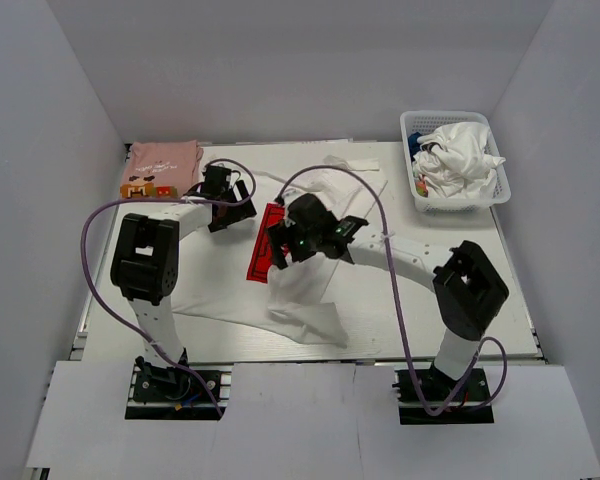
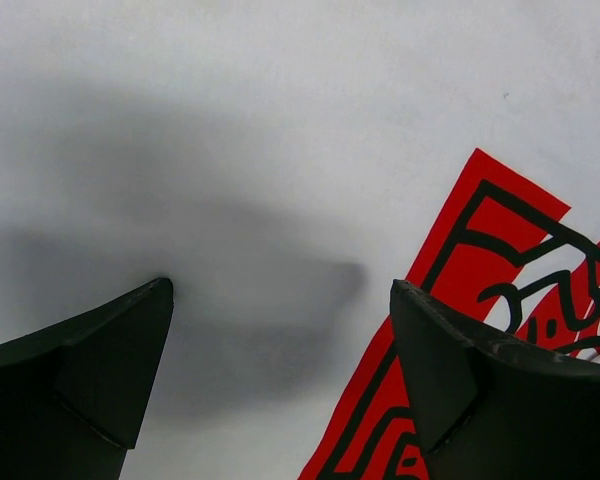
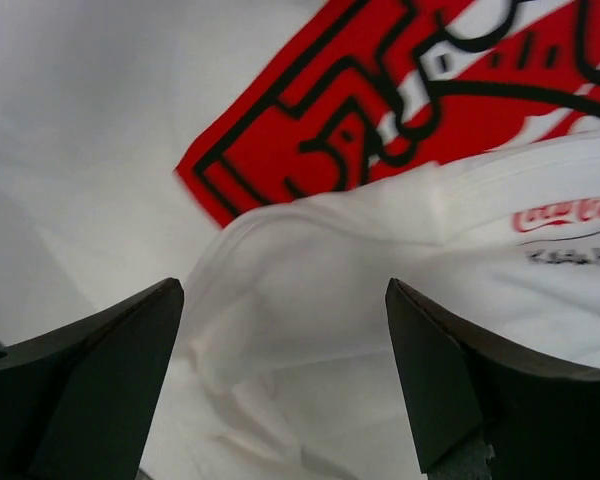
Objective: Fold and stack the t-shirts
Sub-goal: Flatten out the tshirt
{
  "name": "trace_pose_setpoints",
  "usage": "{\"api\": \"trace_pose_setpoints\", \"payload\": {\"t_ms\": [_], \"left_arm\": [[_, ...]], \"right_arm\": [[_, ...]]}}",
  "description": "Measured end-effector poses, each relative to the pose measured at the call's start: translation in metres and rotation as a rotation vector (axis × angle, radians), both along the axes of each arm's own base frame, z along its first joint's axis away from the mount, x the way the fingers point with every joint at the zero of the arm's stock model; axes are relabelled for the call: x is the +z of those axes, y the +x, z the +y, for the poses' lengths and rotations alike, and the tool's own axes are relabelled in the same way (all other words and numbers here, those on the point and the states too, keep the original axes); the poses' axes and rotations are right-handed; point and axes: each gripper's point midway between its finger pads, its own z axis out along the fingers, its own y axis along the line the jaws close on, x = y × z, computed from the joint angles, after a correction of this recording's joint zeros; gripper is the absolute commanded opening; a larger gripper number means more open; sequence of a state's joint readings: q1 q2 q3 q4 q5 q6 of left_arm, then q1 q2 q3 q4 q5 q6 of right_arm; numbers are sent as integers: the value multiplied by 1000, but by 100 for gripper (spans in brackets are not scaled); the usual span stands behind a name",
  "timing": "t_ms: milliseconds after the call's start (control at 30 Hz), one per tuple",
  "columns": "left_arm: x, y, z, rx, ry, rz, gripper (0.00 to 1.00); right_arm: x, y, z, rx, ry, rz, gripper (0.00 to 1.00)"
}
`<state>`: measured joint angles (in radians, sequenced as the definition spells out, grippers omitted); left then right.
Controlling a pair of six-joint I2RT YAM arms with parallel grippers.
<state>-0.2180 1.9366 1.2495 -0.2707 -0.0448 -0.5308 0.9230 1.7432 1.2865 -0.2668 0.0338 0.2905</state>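
Top external | mid-table: white t-shirt (image 1: pixel 310 300) rumpled, partly folded over, red print showing | left gripper (image 2: pixel 280 375) and right gripper (image 3: pixel 285 380) both spread apart just above it, holding nothing | far left: pink t-shirt (image 1: pixel 165 160) folded, judged done | far right: basket (image 1: pixel 460 203) with more laundry | stacking left.
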Motion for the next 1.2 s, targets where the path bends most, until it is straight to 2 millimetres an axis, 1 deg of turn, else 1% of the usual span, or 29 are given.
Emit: {"api": "trace_pose_setpoints", "payload": {"t_ms": [67,133,200,233,267,300,367,567,733,933,1200], "left_arm": [[0,0,0,-2,0,-7,100],[0,0,0,-3,0,-10,100],[0,0,0,-4,1,-11,100],[0,0,1,-3,3,-12,100],[0,0,1,-1,5,-12,100],[0,1,2,0,5,-14,100],[0,2,2,3,5,-21,100],[1,4,4,6,3,-33,100],[1,5,4,8,4,-38,100],[1,6,4,9,3,-45,100],[2,8,4,9,1,-52,100]], "right_arm": [[-3,24,-10,-66,30,17,90],[-10,46,-19,-121,54,45,90],[-23,59,-22,-149,73,92,90],[-29,62,-22,-151,85,117,90],[-33,61,-20,-150,97,145,90],[-42,62,-22,-154,98,177,90],[-52,59,-23,-155,122,226,90],[-72,40,-32,-167,144,335,90],[-73,34,-40,-187,174,345,90],[-72,43,-39,-204,209,349,90],[-66,81,-28,-254,285,302,90]]}}
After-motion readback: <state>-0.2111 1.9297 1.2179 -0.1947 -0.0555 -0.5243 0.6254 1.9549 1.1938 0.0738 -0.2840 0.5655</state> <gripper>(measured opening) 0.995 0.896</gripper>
